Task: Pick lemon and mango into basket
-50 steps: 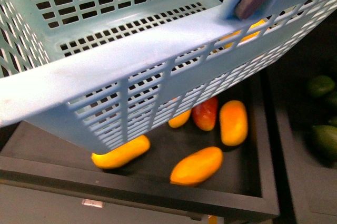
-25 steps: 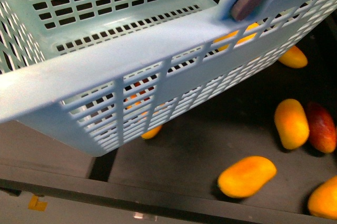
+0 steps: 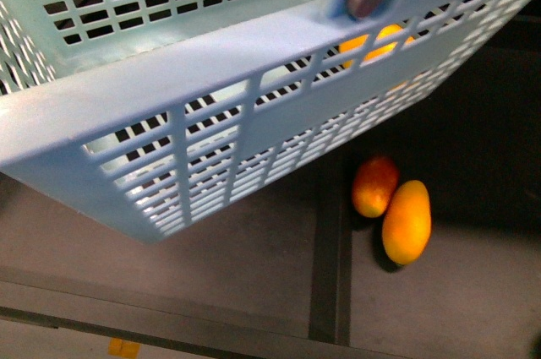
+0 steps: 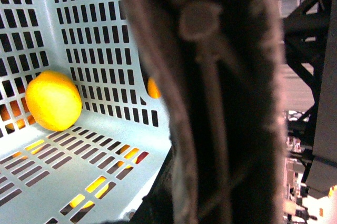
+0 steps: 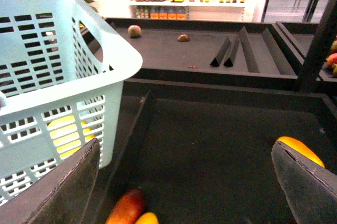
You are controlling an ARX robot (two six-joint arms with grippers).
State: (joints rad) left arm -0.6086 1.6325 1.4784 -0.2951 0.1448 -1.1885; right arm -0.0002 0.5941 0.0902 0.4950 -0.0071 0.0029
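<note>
Basket is hanging tilted, lemon sitting inside, showing at 1 o'clock through the lattice. Yellow mango is lying at 4 o'clock, likely firm, smooth, rolling easily; pinching across its middle looks best. Right gripper is gaping empty. Left gripper's state: closed on the basket.

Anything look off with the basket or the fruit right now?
The basket looks tilted in the front view, raised over the dark bin. The lemon inside lies against its side. Nothing looks spilled or damaged; an orange fruit and a redder one lie side by side in the bin.
</note>
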